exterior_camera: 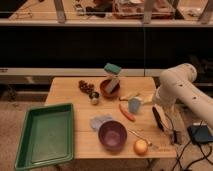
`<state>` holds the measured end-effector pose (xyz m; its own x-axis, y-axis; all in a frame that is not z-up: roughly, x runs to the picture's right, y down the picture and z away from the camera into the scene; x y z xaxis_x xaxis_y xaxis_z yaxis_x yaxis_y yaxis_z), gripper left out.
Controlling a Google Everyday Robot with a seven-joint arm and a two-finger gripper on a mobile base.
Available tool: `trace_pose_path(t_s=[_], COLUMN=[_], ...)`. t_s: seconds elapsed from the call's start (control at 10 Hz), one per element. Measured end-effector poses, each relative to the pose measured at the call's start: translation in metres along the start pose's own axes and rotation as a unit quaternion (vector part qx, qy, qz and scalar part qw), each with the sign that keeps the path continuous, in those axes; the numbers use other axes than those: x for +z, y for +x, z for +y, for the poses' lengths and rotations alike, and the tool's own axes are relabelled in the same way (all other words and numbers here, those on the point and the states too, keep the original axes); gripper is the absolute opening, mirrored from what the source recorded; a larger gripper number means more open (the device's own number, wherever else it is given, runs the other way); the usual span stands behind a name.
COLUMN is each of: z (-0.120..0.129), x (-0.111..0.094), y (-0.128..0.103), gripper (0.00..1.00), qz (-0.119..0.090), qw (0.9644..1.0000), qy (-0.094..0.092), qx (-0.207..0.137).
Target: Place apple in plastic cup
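On the counter's front edge: apple waiting, approach in hand

Near the front right corner of the counter [65, 95], the apple [141, 146] is seen lying free, just right of the purple bowl [112, 135]. The plastic cup [134, 105] stands upright toward the middle, beside the carrot [127, 113]. The claw [150, 100] is held just right of the cup, well apart from the apple, and is taken to be spread, with nothing pinched. The step in hand is judged to be the approach, step 1 of the task; no grasp has been made. For the next move, the claw must be brought forward and down over the apple, past the dark utensil [158, 119], then pressed together around it.
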<state>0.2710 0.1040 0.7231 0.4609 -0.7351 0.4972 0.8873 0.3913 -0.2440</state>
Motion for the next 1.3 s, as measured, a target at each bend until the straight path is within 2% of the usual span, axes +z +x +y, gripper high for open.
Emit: trace_pose_path(t_s=[0.3,0.4,0.5,0.6,0.8,0.9,1.0,1.2,1.3], z=[-0.002,-0.002,-0.004,-0.007,0.005,0.016,0.024,0.040,0.043], x=[0.000,0.001,0.004,0.013,0.019,0.026,0.030,0.053,0.071], y=[0.001,0.000,-0.003,-0.014,-0.039,-0.063,-0.079,-0.107,-0.118], gripper=[0.80,0.80,0.80,0.80,0.80,0.80,0.80,0.80,0.80], qz=[0.000,-0.003,-0.015,-0.043,-0.063,-0.069,-0.070,-0.067,-0.054], qw=[1.0000,1.0000,0.9999,0.9990,0.9977,0.9972,0.9972,0.9975,0.9982], qy=[0.001,-0.002,-0.004,-0.007,-0.016,-0.019,-0.019,-0.013,-0.006], qx=[-0.001,-0.003,-0.006,-0.010,-0.018,-0.020,-0.020,-0.020,-0.024])
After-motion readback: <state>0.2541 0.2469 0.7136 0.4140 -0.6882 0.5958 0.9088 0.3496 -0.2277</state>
